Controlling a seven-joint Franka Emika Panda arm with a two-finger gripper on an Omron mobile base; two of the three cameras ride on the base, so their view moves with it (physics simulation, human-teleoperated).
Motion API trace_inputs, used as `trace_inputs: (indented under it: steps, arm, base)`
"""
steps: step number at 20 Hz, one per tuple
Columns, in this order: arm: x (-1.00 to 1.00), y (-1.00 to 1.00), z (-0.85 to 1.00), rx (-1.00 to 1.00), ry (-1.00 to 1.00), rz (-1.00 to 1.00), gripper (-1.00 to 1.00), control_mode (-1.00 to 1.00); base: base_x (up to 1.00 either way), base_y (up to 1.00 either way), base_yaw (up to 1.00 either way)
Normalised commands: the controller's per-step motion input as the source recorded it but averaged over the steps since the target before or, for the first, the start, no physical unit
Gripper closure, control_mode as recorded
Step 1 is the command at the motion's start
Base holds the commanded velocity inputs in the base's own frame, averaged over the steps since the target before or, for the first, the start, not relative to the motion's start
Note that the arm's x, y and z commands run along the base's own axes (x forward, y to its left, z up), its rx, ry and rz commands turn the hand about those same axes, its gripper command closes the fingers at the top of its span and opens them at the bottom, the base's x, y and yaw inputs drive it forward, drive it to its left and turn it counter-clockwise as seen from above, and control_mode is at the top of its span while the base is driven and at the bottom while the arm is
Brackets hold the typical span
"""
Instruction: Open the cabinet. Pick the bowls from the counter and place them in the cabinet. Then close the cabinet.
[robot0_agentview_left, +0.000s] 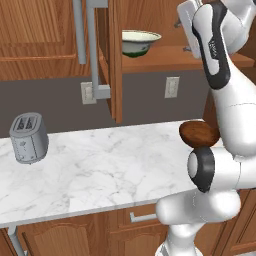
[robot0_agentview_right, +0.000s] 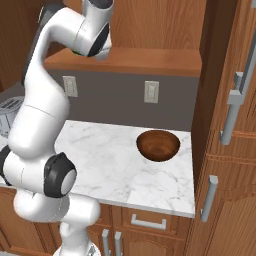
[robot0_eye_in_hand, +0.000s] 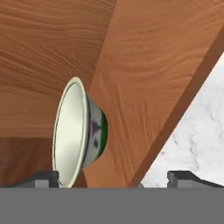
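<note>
The upper wall cabinet of reddish-brown wood (robot0_agentview_left: 165, 57) stands open; its left door (robot0_agentview_left: 116, 65) projects edge-on toward the camera, with a long grey bar handle (robot0_agentview_left: 93, 47) on it. The pale cream round bowl with a greenish outside (robot0_agentview_left: 140, 43) sits upright on the wooden shelf (robot0_agentview_left: 200, 59) inside. In the hand view the same bowl (robot0_eye_in_hand: 78, 133) appears rolled on its side, and its lower rim is cut off by the bottom of that view.

The two-finger gripper (robot0_eye_in_hand: 113, 178) is released, its dark tips spread wide to either side of the bowl and grasping nothing. Whether a tip touches the bowl's rim cannot be told.

The dark glossy brown wood-like bowl (robot0_agentview_right: 158, 145) rests upright on the white marble counter with grey veins (robot0_agentview_right: 110, 160), near its right end. From the left base view this bowl (robot0_agentview_left: 197, 134) is partly hidden by the white arm.

A grey toaster (robot0_agentview_left: 29, 137) stands at the counter's left end. Two wall outlets (robot0_agentview_right: 151, 92) sit on the grey backsplash.
</note>
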Motion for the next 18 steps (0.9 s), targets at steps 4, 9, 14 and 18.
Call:
trace_inputs:
  steps: [4, 9, 14, 18]
  arm:
    - [-1.0, -0.14, 0.0, 0.02, 0.0, -0.12, -1.0, -1.0]
    - [-1.0, -0.17, -0.04, 0.0, -0.06, -0.16, -1.0, -1.0]
    - [-1.0, -0.29, 0.0, 0.02, 0.0, -0.18, -1.0, -1.0]
    - [-1.0, -0.32, -0.05, 0.0, 0.0, -0.21, -1.0, -1.0]
  base:
    - [0.0, 0.0, 0.0]
    - [0.0, 0.0, 0.0]
    - [0.0, 0.0, 0.0]
    - [0.0, 0.0, 0.0]
